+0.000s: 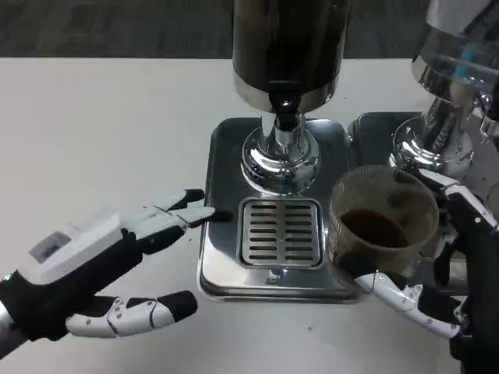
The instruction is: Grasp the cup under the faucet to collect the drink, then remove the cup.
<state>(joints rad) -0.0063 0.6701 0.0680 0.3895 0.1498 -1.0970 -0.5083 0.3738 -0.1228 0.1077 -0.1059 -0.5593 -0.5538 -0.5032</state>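
The right hand (437,265) grips the clear plastic cup of dark drink (381,224) just right of the steel drip tray (234,274), while the left hand (101,269) hovers empty, fingers spread.

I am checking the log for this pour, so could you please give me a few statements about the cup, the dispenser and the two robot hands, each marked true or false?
1. The cup is held by the right robot hand. True.
2. The cup is empty. False: it holds dark liquid.
3. The cup stands on the drip grate under the faucet. False: it is off to the right of the grate, over the tray's right edge.
4. The left robot hand holds nothing, its fingers spread. True.
5. The left robot hand presses the faucet. False: it is by the tray's left edge, low and clear of the faucet.
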